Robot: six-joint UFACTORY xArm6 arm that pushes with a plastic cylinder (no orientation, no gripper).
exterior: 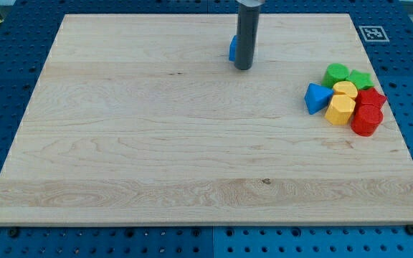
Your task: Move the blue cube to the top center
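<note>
The blue cube (232, 48) lies near the view's top centre of the wooden board (156, 143). Most of it is hidden behind my dark rod; only a sliver of its left side shows. My tip (243, 68) rests on the board right in front of the cube, on its lower right side, touching or nearly touching it.
A cluster of blocks sits at the view's right edge: a blue triangular block (315, 97), two green blocks (336, 73) (361, 79), two yellow blocks (345, 89) (340, 110) and two red blocks (371, 99) (366, 120). A marker tag (372, 33) is at the board's top right corner.
</note>
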